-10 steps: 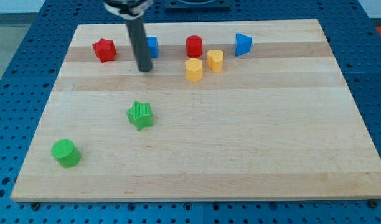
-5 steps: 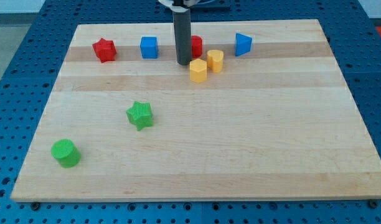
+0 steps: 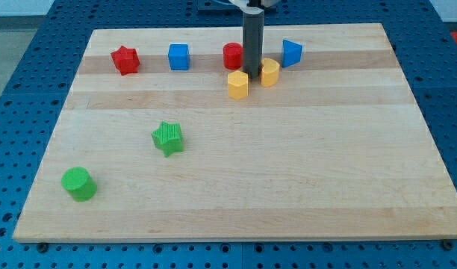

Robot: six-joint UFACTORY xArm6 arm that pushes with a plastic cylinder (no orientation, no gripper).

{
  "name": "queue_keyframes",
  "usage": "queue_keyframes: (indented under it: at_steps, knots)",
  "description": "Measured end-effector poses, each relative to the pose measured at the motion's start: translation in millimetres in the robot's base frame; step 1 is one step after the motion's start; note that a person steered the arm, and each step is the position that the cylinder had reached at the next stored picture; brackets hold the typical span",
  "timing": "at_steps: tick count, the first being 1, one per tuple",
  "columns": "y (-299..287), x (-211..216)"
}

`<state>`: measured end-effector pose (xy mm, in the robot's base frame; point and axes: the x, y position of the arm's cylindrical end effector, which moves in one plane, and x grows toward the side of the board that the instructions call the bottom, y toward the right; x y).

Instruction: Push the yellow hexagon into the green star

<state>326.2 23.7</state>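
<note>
At the counter's (image 3: 303,172) 7 o'clock corner sits a green cylinder (image 3: 78,184), with the green star (image 3: 168,138) up at its 2 o'clock. Along the 12 o'clock edge run a red star (image 3: 125,60), a blue cube (image 3: 179,57) and a red cylinder (image 3: 232,56). The yellow hexagon (image 3: 238,84) lies well apart from the green star, at its 2 o'clock. My tip (image 3: 253,77) stands between the hexagon and a yellow heart (image 3: 270,72); no jaws exist here to open or shut. A blue triangular block (image 3: 290,53) comes last.

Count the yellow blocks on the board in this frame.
2. One yellow block sits just to the view's left of my tip; the other yellow block sits just to its right, partly behind the rod. None seems hidden elsewhere.
</note>
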Motion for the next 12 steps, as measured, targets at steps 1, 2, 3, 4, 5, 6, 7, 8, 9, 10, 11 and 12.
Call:
queue_keyframes:
  at_steps: [1, 2, 3, 4, 5, 6, 7, 8, 9, 10, 11, 12]
  knots:
    - [-14.3, 7.7]
    - [-35.8, 34.7]
    - [-57.7, 66.8]
    - [-54.0, 75.0]
    - [-25.3, 79.0]
    - [-4.4, 92.2]
    - [-5.3, 98.5]
    - [-17.4, 102.9]
    - [-41.4, 103.1]
    - [-66.8, 103.1]
    - [-98.6, 103.1]
    - [-123.7, 103.1]
